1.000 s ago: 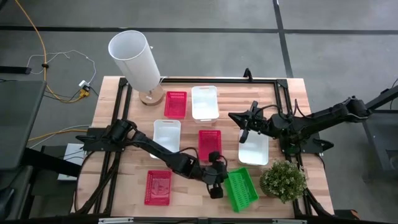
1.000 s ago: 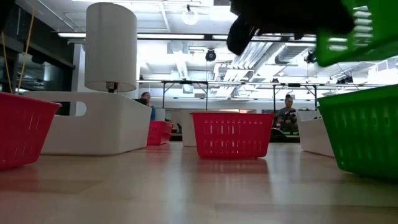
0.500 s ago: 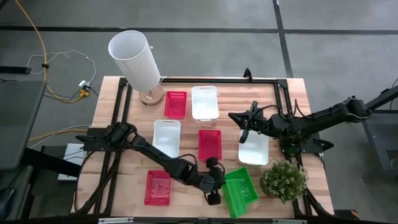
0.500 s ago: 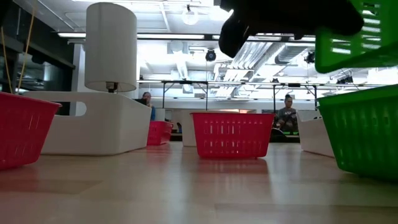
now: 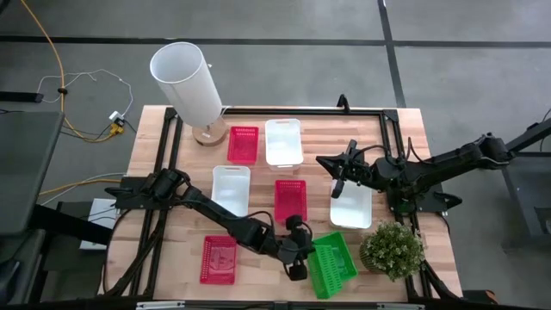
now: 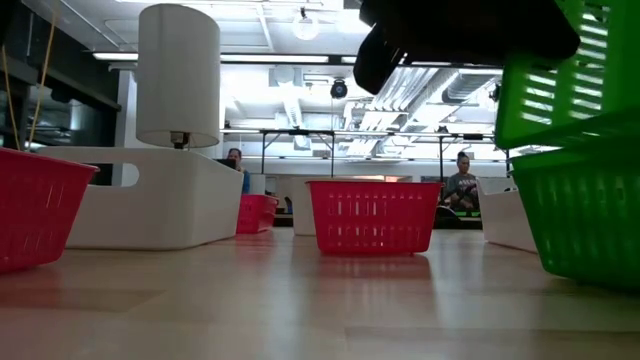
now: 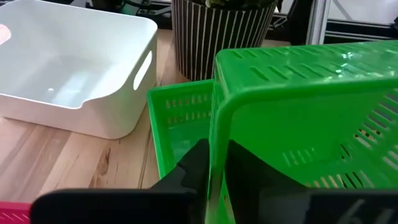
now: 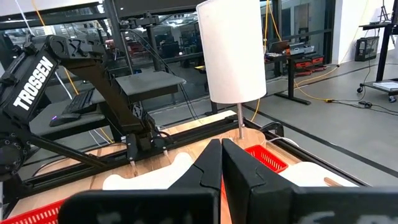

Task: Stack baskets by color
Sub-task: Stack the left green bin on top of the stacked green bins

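Left claw (image 5: 295, 250) low at front edge, pinching upper green basket (image 5: 331, 263) wall; right claw (image 5: 338, 182) shut, raised.

My arms are dark, jointed, cable-draped; the left arm (image 8: 43, 81) bears white TROSSEN lettering near the bench frame.

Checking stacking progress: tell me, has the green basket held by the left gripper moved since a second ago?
Yes. In the low view the held green basket has come down toward the green basket on the table, closing the gap.
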Controlling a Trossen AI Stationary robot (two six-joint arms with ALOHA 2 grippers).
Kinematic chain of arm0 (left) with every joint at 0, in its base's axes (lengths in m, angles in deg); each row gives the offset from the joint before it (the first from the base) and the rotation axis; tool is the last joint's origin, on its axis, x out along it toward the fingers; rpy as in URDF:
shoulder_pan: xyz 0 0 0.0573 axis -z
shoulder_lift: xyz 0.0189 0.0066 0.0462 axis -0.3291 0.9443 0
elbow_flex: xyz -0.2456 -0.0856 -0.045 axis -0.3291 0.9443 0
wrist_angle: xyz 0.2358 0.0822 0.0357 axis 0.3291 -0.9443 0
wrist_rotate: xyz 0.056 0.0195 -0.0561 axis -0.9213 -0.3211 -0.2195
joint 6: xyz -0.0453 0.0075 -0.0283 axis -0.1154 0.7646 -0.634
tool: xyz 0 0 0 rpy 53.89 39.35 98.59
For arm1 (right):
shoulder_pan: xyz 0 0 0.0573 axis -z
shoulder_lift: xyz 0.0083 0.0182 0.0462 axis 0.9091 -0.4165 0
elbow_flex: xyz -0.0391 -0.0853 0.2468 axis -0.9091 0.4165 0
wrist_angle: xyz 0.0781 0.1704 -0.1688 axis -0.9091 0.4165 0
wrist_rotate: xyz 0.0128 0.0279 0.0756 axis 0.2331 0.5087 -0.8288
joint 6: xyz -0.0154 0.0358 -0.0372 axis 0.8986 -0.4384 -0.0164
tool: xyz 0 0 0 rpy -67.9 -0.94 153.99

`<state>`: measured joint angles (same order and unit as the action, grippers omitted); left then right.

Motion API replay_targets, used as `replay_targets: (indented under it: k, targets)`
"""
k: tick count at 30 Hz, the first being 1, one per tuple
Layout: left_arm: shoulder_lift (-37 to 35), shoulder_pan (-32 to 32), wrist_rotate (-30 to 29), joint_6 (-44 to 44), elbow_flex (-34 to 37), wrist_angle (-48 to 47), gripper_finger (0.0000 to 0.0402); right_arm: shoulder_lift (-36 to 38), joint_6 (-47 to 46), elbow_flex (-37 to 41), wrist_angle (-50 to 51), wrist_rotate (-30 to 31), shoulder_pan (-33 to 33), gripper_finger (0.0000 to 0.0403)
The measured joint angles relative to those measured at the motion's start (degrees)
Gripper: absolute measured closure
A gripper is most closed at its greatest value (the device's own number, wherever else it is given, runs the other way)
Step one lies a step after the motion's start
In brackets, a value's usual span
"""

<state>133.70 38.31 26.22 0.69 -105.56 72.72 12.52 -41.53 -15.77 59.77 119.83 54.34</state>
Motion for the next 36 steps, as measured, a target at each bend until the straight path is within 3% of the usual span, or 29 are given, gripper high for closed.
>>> replay_targets:
  k: [13, 22, 25, 30, 33, 36]
  targets:
    - [0.0, -1.2, -0.4, 1.1, 0.0, 0.0, 0.0320, 0.0, 0.0, 0.0, 0.0, 0.0, 0.0, 0.0403]
    - [-1.8, -1.2, 0.0, 7.8, 0.1, -1.7, 0.0309, 0.0, 0.0, 0.0, 0.2, -0.1, 0.0, 0.0403]
    - [-5.9, -1.0, 0.1, 11.0, 0.1, -7.4, 0.0309, 0.0, 0.0, 0.0, 0.2, -0.3, 0.0, 0.0403]
    - [-15.8, 0.3, -4.7, 15.0, 1.5, -19.2, 0.0328, 0.0, 0.0, 0.0, 0.2, -1.4, 0.0, 0.0403]
    - [-24.3, 2.5, -8.6, 16.0, 8.1, -20.3, 0.0366, 0.1, 0.0, 0.0, 0.2, -3.5, 0.0, 0.0403]
    - [-33.9, 5.1, -12.2, 15.7, 19.2, -13.9, 0.0396, 0.1, 0.1, 0.0, 0.2, -5.1, 0.0, 0.0403]
